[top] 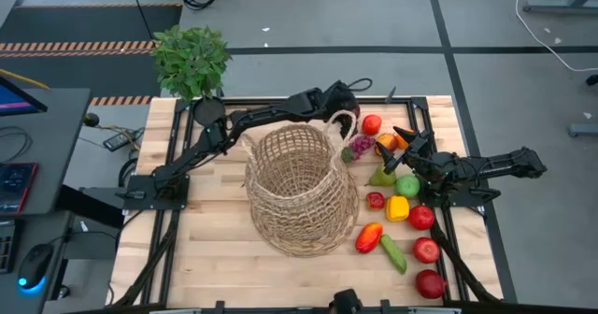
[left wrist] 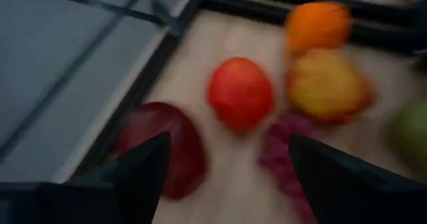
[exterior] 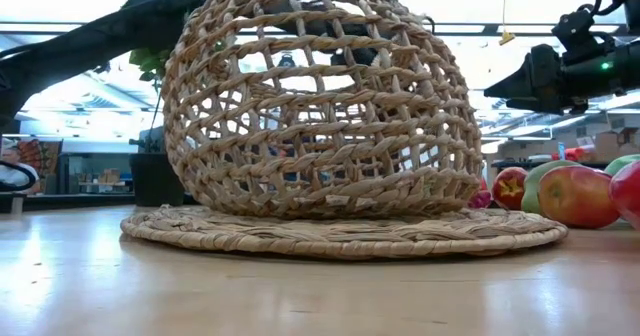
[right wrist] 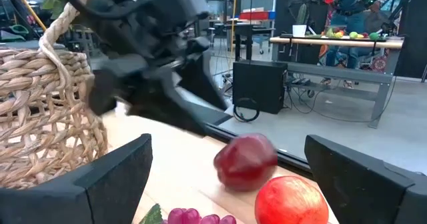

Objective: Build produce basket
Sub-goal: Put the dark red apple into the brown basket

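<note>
**Left arm crowds the basket handle**

Basket (top: 299, 191) stands mid-table, empty; produce (top: 400, 211) lies along the right edge. Left gripper (left wrist: 227, 167), jaws apart, hovers over far-edge fruit. Right gripper (right wrist: 227, 177) waits, jaws wide. Descending could snag the handle (top: 338, 125), tipping the basket.

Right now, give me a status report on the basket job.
Both grippers open, empty: left gripper, right gripper. Basket empty. Produce on table.

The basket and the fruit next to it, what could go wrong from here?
1. The left tool, open, hangs close by the basket handle; it might snag the loop.
2. The produce lies packed together, so a grab at the grapes may knock neighbours rolling.
3. The right tool, open, waits above the same cluster; the arms could collide.
</note>
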Available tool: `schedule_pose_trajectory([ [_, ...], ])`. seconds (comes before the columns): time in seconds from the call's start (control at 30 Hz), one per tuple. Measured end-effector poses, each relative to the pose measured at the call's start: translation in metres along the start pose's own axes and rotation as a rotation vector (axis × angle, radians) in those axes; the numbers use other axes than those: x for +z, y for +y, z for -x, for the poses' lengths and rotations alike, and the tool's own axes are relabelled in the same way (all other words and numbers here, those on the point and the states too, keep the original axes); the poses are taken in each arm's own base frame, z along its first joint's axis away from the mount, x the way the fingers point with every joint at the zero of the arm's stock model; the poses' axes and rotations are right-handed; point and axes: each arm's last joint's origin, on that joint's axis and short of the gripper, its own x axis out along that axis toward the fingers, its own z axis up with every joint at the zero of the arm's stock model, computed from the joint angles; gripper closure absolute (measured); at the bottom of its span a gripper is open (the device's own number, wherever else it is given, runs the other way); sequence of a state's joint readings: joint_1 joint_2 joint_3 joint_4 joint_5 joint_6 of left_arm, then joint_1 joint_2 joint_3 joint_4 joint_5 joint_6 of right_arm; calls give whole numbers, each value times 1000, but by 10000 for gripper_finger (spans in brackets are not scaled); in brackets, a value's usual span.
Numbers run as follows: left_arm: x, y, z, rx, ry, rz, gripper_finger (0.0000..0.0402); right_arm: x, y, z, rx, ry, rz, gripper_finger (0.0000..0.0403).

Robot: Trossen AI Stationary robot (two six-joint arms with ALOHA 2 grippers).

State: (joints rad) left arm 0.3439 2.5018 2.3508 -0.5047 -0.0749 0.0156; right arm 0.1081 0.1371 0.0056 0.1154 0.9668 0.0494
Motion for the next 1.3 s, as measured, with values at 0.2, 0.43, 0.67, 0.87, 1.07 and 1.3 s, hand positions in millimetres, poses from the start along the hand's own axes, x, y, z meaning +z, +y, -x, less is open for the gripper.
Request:
schedule_pose_trajectory([
  [0.2, -2, 8, -7, 47, -49, -25, 106, 1, 0, 0, 0, -7, -10, 7],
  [0.43, -5, 21, -22, 96, -125, 80, 106, 2, 0, 0, 1, -11, -16, 7],
  [0.67, -15, 29, -40, 135, -171, 123, 106, 2, 0, 0, 1, -14, -21, 7],
  [0.87, -33, 33, -66, 158, -212, 148, 106, 2, 0, 0, 2, -15, -22, 7],
  [1.07, -42, 32, -72, 149, -177, 237, 106, 3, 0, 0, 3, -17, -24, 7],
  [1.3, -47, 31, -66, 131, -18, 213, 106, 3, 0, 0, 5, -18, -27, 7],
])
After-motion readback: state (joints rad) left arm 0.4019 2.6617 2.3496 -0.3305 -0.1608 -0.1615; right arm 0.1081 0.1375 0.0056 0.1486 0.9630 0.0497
